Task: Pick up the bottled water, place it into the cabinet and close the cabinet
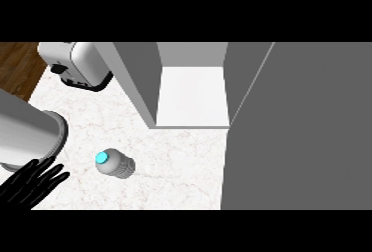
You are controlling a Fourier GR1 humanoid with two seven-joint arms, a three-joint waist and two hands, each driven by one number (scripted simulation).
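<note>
Starting out, my left hand point(29, 184) rests open, bottled water point(114, 163) ungrasped on the counter point(174, 157), cabinet point(193, 93) open.

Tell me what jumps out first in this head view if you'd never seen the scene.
The open grey cabinet with its white shelf at top centre, its big grey door filling the right side. On the white marble counter, the small grey water bottle with a turquoise cap stands alone, the open black left hand beside it at lower left.
</note>
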